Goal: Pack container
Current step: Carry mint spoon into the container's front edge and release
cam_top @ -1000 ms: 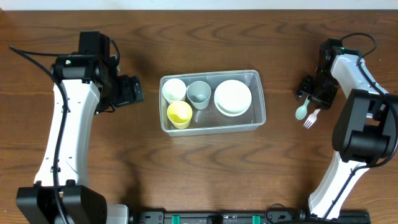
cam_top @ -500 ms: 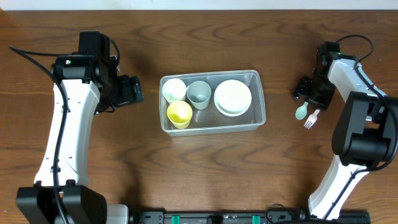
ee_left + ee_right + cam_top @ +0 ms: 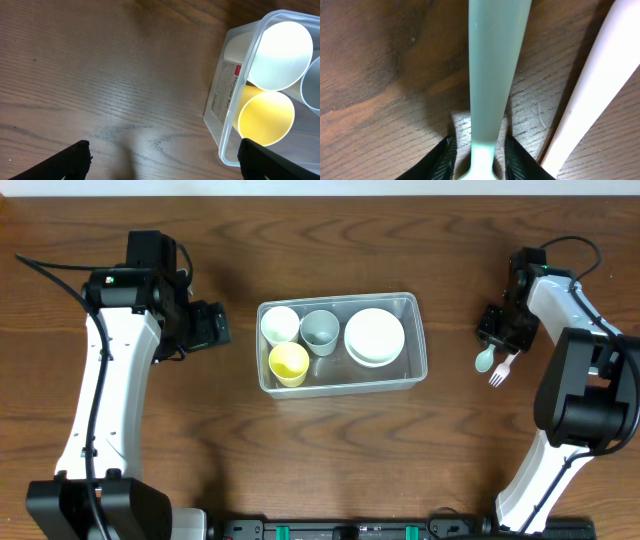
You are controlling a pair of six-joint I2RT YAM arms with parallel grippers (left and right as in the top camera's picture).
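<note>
The clear plastic container (image 3: 418, 358) sits mid-table and holds a white cup (image 3: 280, 325), a grey cup (image 3: 320, 330), a yellow cup (image 3: 289, 363) and stacked white bowls (image 3: 374, 336). My left gripper (image 3: 215, 325) is open and empty just left of the container, whose rim (image 3: 235, 75) shows in the left wrist view. A mint green spoon (image 3: 484, 360) and a white fork (image 3: 500, 370) lie at the right. My right gripper (image 3: 493, 332) is low over the table. Its fingers (image 3: 480, 160) straddle the spoon handle (image 3: 495, 65), with a little wood showing on each side.
The white fork handle (image 3: 595, 100) lies close beside the spoon, to its right in the right wrist view. Bare wooden table lies around the container. A label sticks to the container's left wall (image 3: 225, 90).
The right gripper shifted slightly at the spoon's handle end. The spoon, the fork, the container and the left arm have not moved.
</note>
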